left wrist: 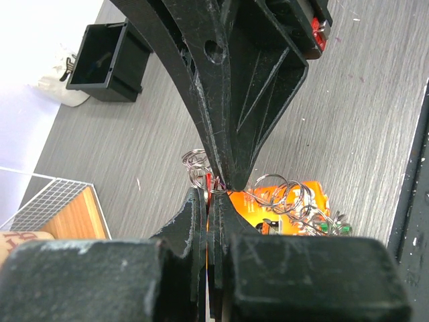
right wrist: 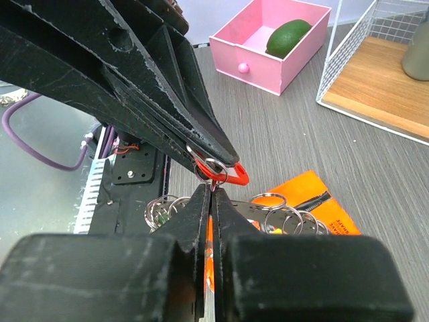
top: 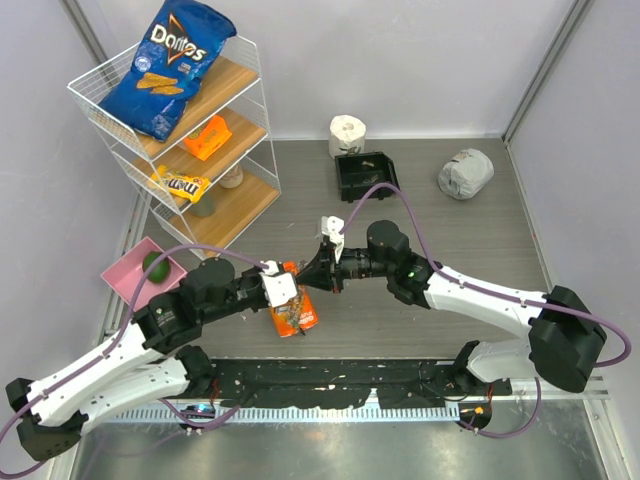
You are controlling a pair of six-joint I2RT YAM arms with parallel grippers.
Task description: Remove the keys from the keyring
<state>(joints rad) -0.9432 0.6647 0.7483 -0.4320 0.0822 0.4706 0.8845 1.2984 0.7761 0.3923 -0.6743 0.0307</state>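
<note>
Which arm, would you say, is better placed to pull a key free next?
Right, probably. The left gripper is shut on the red key and anchors the rings; the right gripper, shut tip-to-tip against it, need only draw back.

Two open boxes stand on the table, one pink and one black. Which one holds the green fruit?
The pink box, beside the wire shelf; a green fruit lies inside it. The black bin near the toilet roll holds nothing green.
</note>
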